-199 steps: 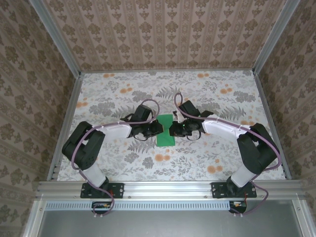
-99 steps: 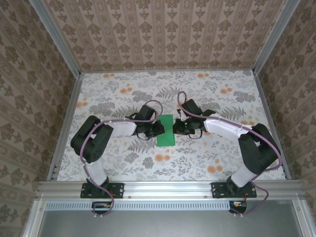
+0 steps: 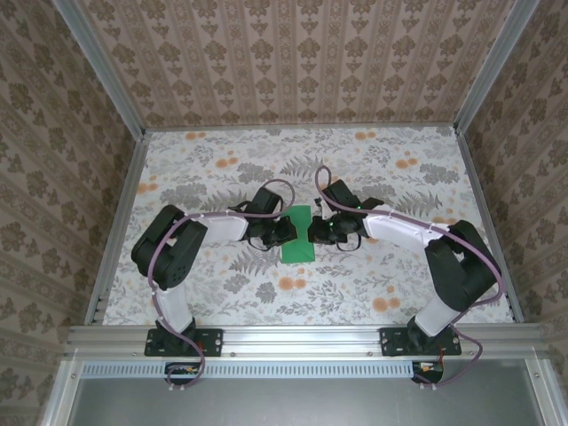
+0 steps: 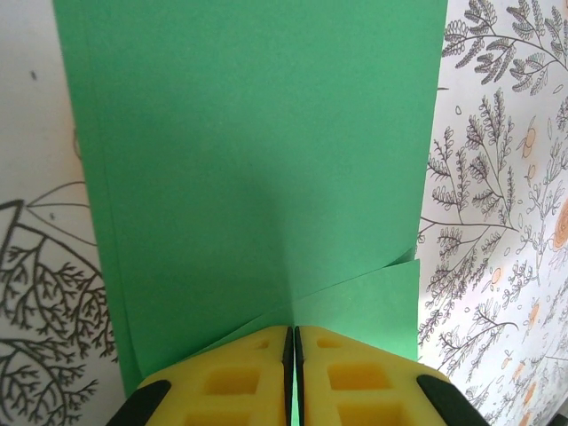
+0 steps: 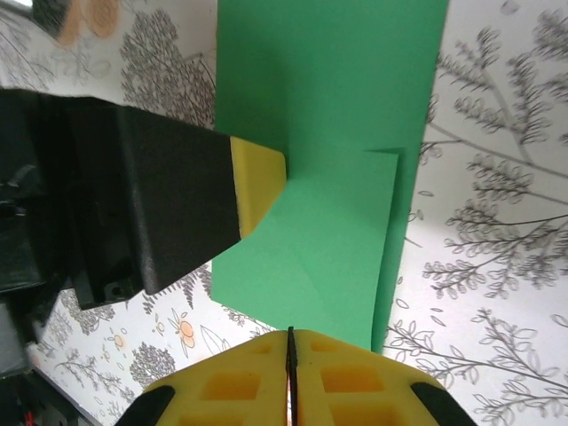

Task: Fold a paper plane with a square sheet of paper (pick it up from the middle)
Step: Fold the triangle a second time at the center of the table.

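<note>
Thin bright green paper sheet (image 3: 298, 252) is laid flat at the middle of the floral-printed tabletop (image 3: 399, 266) — folded into a narrow rectangle, long axis running near to far. Doubled layers are seen along one long side. A small flap with a diagonal crease is folded over near one edge.

The left arm (image 3: 217, 231) and right arm (image 3: 399, 229) had white shells between bulky black joints (image 3: 164, 257), with lilac cables (image 3: 275, 183) looping behind each wrist. The left gripper (image 4: 293, 351) and right gripper (image 5: 290, 351) wore yellow pads (image 4: 235, 377) with rectangular recesses, backed by black fingers (image 5: 151, 213).
</note>
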`<state>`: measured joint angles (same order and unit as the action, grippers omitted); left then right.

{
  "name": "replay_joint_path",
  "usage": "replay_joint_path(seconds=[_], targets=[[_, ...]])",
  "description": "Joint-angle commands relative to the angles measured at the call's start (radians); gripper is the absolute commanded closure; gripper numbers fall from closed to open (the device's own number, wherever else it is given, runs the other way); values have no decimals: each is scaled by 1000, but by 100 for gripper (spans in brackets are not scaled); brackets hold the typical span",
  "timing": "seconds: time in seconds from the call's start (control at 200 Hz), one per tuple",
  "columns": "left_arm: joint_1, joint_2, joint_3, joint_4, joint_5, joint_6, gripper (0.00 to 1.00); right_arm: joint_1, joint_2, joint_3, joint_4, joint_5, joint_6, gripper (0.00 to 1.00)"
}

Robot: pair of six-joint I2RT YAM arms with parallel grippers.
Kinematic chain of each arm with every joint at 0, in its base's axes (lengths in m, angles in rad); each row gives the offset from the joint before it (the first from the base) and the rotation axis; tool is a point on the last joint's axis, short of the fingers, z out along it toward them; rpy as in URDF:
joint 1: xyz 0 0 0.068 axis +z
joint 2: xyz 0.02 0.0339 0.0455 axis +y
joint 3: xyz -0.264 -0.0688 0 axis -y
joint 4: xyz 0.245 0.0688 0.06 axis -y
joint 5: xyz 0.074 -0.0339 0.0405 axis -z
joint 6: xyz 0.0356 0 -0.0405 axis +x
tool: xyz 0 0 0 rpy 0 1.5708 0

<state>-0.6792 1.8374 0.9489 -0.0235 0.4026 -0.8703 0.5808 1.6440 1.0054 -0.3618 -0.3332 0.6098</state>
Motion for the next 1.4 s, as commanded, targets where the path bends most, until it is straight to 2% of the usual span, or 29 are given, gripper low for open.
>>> replay_joint_path(seconds=[0.0, 0.285, 0.455, 0.81, 1.4], targets=[[-5, 22, 3, -48, -7, 31, 86, 17, 52, 31, 0, -36, 6, 92], [-5, 22, 20, -52, 3, 41, 86, 29, 141, 32, 37, -77, 3, 95], [-3, 13, 37, -51, 17, 42, 86, 27, 169, 33, 30, -40, -5, 95], [31, -76, -22, 54, 50, 13, 78, 10, 171, -17, 38, -25, -6, 95], [36, 23, -26, 4, 13, 20, 87, 17, 161, 41, 56, -108, -23, 94]])
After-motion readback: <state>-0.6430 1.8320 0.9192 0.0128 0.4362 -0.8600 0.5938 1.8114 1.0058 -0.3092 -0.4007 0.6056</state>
